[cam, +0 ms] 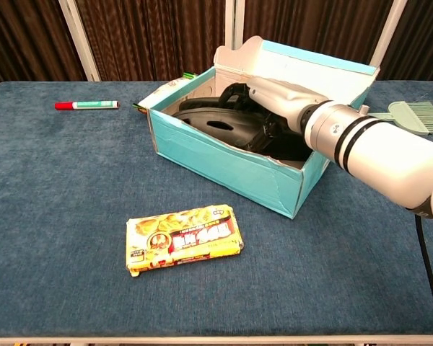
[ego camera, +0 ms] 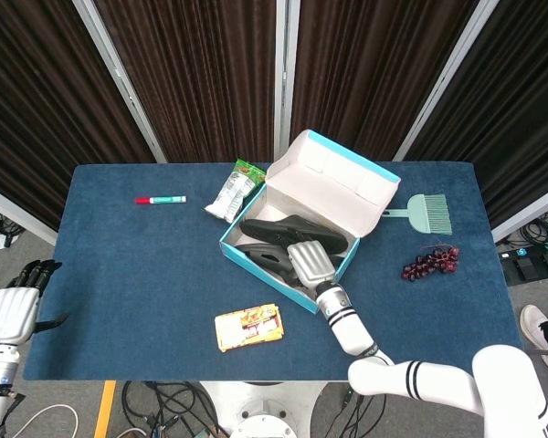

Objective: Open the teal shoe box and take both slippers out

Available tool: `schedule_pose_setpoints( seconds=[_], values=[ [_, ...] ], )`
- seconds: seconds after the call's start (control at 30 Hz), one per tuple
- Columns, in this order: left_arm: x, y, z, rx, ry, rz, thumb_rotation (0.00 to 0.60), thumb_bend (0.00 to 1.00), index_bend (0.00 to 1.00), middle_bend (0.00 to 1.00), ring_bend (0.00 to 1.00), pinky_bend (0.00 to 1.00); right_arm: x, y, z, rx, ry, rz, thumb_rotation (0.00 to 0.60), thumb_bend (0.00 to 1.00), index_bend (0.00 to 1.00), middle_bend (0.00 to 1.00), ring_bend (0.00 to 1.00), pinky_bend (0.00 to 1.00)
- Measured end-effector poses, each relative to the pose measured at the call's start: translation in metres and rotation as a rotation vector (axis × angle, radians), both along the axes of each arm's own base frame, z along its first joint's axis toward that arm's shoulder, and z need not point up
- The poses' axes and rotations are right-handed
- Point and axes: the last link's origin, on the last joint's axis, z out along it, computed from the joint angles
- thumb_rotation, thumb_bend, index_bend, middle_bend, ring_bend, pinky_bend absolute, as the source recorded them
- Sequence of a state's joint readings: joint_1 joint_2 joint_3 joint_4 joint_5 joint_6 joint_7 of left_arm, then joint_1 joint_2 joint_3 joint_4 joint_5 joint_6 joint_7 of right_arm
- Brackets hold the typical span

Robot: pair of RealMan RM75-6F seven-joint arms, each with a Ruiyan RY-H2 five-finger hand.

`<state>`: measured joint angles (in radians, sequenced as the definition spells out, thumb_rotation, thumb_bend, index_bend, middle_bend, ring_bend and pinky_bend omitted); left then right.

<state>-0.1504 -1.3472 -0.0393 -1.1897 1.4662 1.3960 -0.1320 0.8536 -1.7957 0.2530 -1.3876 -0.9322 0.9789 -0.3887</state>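
Box: teal shoe box [cam: 224, 162] mid-table, lid open
Slippers: both black slippers [ego camera: 283, 230] inside the box
Right hand [ego camera: 310, 262]: reaching in over the near slipper; grasp hidden, cannot tell
Left hand [ego camera: 9, 310]: off-table, holding nothing, fingers apart
Risk: a lift may drag the light box along

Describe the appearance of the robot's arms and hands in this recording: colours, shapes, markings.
The right arm is a thick, smooth white tube with black rings near the wrist. The right robot hand has a silver-grey back plate and dark fingers. The left robot hand, at the head view's lower left edge, looks the same: pale silver back, black fingers. A loose black cable hangs from the right arm.
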Motion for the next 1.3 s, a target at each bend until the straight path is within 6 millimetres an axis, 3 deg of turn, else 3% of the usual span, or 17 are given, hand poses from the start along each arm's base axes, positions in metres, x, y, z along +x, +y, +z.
schedule_pose_setpoints(
  seconds=[0.17, 0.83, 1.13, 1.3],
  values=[
    [-0.002, -0.001, 0.001, 0.003, -0.002, 0.005, 0.6, 0.11, 0.15, 0.13, 0.1, 0.35, -0.001, 0.0, -0.004, 0.007, 0.011, -0.002, 0.6, 0.34, 0.19, 0.33, 0.14, 0.34],
    [0.0, 0.002, 0.002, 0.0, -0.004, 0.003, 0.6, 0.11, 0.15, 0.13, 0.1, 0.36, 0.003, -0.004, 0.011, -0.166, -0.081, 0.059, 0.6, 0.58, 0.62, 0.63, 0.46, 0.58],
    [0.004, 0.003, 0.001, -0.001, -0.002, -0.004, 0.6, 0.11, 0.15, 0.13, 0.1, 0.36, 0.012, -0.009, 0.04, -0.251, -0.211, 0.087, 0.6, 0.6, 0.64, 0.64, 0.48, 0.6],
    [0.006, 0.005, 0.001, 0.001, 0.003, -0.011, 0.6, 0.11, 0.15, 0.13, 0.1, 0.36, 0.024, -0.009, 0.068, -0.296, -0.287, 0.122, 0.6, 0.6, 0.64, 0.64, 0.48, 0.6]
  ],
)
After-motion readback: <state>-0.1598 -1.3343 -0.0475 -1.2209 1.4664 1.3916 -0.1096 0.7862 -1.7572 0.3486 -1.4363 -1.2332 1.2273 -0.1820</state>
